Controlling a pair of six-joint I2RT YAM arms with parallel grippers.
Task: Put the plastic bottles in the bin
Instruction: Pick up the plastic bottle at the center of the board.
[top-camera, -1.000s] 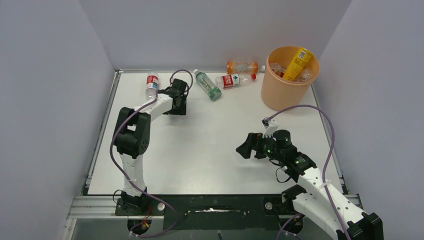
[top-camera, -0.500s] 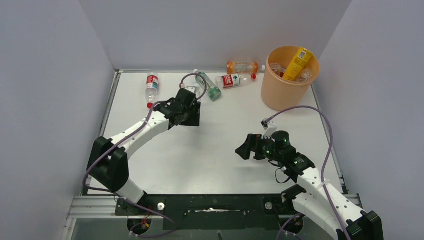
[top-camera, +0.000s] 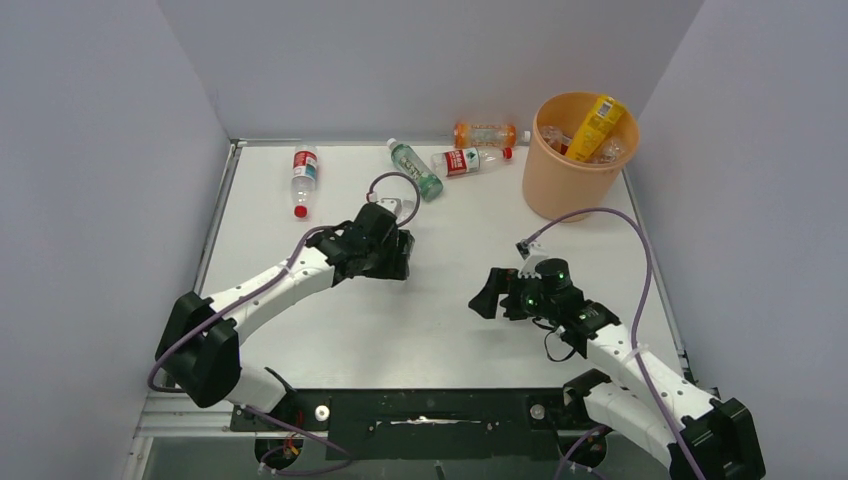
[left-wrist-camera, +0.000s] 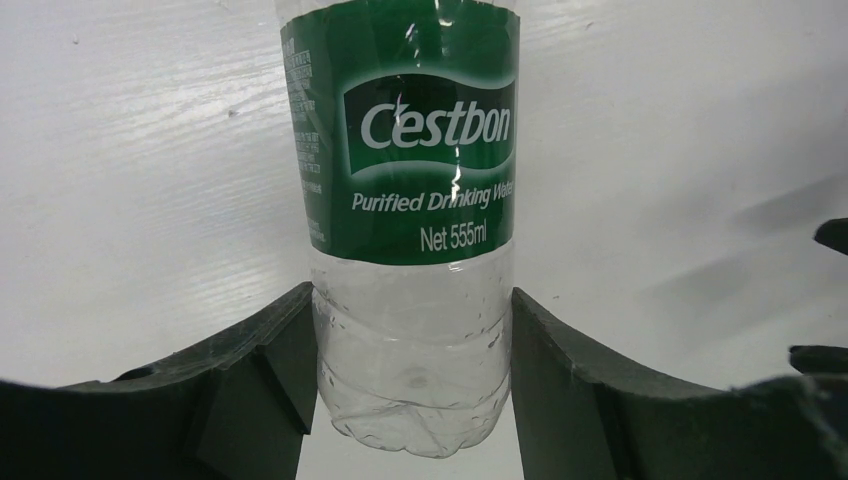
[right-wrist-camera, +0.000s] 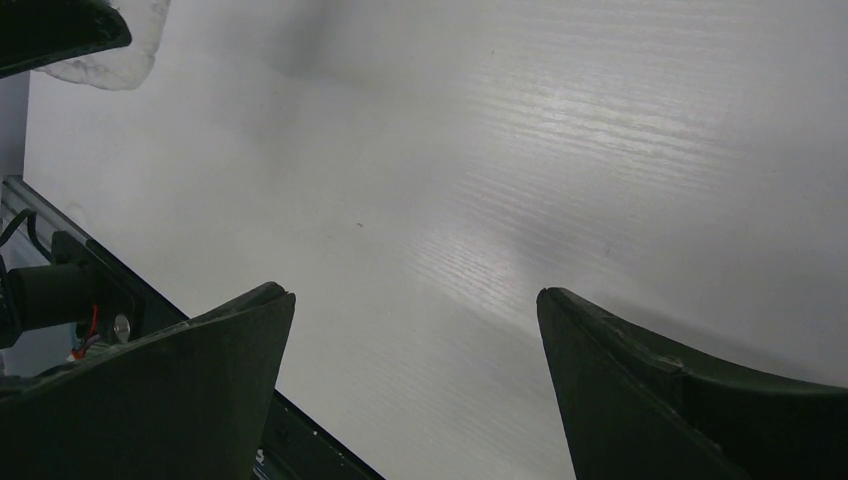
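My left gripper (top-camera: 392, 258) is over the middle of the table, shut on a clear bottle with a green Cestbon label (left-wrist-camera: 415, 200). Its jaws press on the bottle's lower body from both sides. From above the gripper hides this bottle. My right gripper (top-camera: 490, 298) hovers open and empty right of centre, with only bare table between its fingers (right-wrist-camera: 415, 300). The peach-orange bin (top-camera: 575, 185) stands at the far right, holding a yellow bottle (top-camera: 596, 125) and clear ones. On the table at the back lie a red-label bottle (top-camera: 303, 172), a green-label bottle (top-camera: 416, 170), another red-label bottle (top-camera: 462, 160) and an orange bottle (top-camera: 487, 133).
Grey walls close in the table on the left, back and right. A metal rail (top-camera: 420, 410) with the arm bases runs along the near edge. The left gripper's tip and held bottle show in the right wrist view's top left corner (right-wrist-camera: 105, 45).
My left arm has swung from the back left of the table toward the middle, lifting the bottle. My right gripper has dipped slightly and stays open.
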